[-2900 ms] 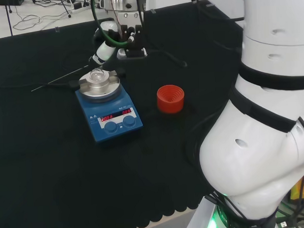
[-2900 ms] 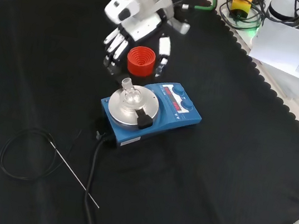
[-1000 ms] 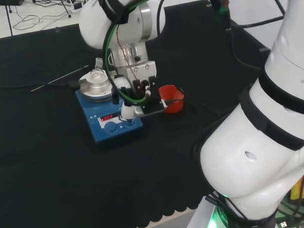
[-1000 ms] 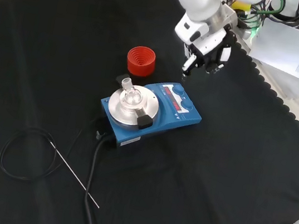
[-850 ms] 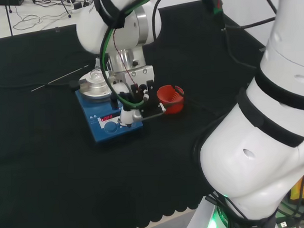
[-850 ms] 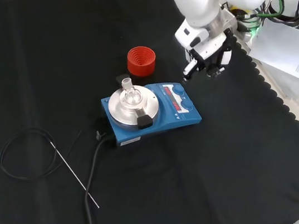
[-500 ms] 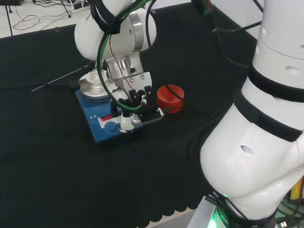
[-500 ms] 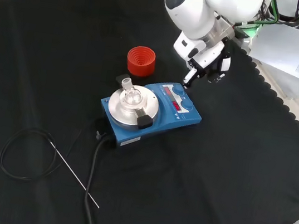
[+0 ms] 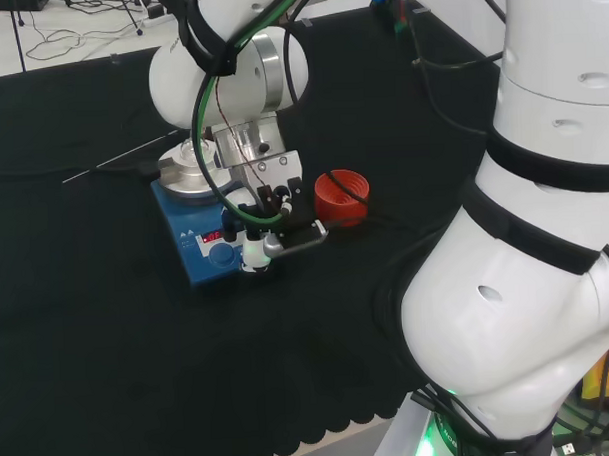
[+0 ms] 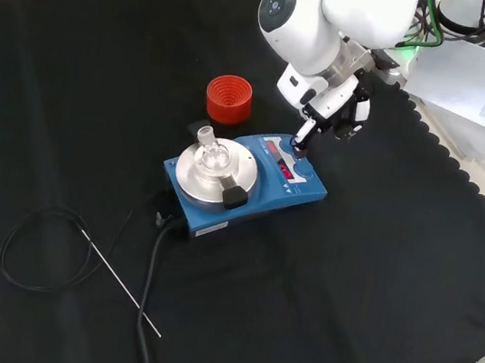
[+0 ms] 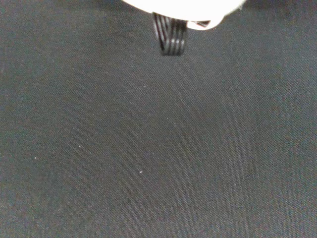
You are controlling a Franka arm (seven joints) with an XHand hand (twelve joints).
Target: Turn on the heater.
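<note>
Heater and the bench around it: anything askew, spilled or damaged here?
Nothing stands out. The blue heater sits flat on the black cloth, a small glass flask upright on its plate. The red ribbed stand is empty and apart. The hand has one finger down at the heater's knobs. No spill shows.

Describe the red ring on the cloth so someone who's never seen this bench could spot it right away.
Find the blue heater with a round silver plate near the middle of the black cloth. In the front view, the red ribbed ring stands just beyond it on the cloth, apart from it. It is the one bright red thing there, a short open ring with stepped ribs inside.
</note>
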